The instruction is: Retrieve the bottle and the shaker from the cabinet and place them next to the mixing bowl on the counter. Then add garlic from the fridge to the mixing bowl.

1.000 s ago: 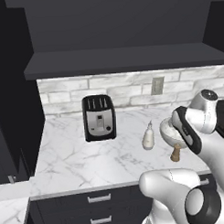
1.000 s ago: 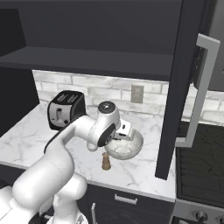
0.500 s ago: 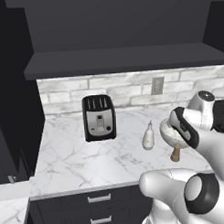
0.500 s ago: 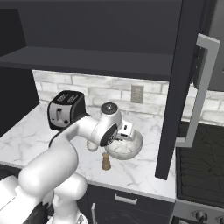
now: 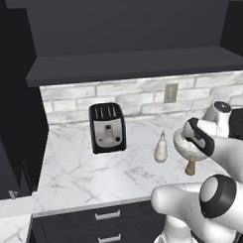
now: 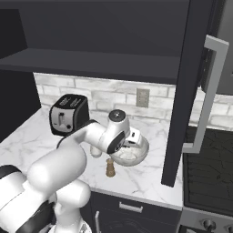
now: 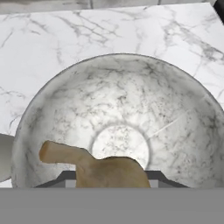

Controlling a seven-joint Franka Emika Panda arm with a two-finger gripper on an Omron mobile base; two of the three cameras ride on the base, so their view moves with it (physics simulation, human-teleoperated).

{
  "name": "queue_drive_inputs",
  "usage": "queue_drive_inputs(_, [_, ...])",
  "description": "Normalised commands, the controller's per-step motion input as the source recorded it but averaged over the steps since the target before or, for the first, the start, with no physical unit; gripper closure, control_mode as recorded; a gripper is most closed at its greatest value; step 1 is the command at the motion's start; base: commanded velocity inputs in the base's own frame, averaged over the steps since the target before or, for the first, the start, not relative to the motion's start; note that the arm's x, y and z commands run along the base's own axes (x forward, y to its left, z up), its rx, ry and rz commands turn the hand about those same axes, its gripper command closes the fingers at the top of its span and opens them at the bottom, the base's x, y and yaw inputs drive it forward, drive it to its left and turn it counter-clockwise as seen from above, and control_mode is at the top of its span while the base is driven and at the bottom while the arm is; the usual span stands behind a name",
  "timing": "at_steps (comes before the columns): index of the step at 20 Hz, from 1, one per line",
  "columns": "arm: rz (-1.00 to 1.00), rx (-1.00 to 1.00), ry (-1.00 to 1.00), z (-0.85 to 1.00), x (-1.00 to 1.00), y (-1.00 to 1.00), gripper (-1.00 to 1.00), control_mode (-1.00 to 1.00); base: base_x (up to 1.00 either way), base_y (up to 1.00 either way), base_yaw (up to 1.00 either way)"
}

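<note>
You see the gripper (image 7: 111, 175) over the round speckled mixing bowl (image 7: 175, 109), jaws closed on a tan garlic bulb (image 7: 105, 168); small brown wooden shaker (image 6: 109, 168) just beside the bowl.

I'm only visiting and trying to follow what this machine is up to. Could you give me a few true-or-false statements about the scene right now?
1. The bottle and the shaker stand on the counter near the mixing bowl. True.
2. The hand hangs over the mixing bowl with a tan, stemmed item that looks like garlic in it. True.
3. The toaster lies on its side. False: it stands upright by the wall.
4. The cabinet door is shut. False: it stands swung open.
5. The shaker sits inside the bowl. False: it stands on the counter in front of it.
</note>
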Motion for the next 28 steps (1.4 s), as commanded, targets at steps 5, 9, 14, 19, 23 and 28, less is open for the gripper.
queue_drive_inputs(5, [0.00, 0.00, 0.00, -0.17, 0.16, -0.05, 1.00, -1.00, 0.00, 0.00, 0.00])
queue_drive_inputs(9, [0.00, 0.00, 0.00, -0.18, 0.19, -0.06, 1.00, -1.00, 0.00, 0.00, 0.00])
queue_drive_inputs(14, [0.00, 0.00, 0.00, -0.17, 0.21, -0.05, 1.00, -1.00, 0.00, 0.00, 0.00])
queue_drive_inputs(19, [0.00, 0.00, 0.00, -0.15, 0.23, -0.02, -1.00, -1.00, 0.00, 0.00, 0.00])
queue_drive_inputs(23, [0.00, 0.00, 0.00, -0.12, 0.19, -0.08, -1.00, -1.00, 0.00, 0.00, 0.00])
queue_drive_inputs(28, [0.00, 0.00, 0.00, -0.06, 0.06, -0.13, -1.00, -1.00, 0.00, 0.00, 0.00])
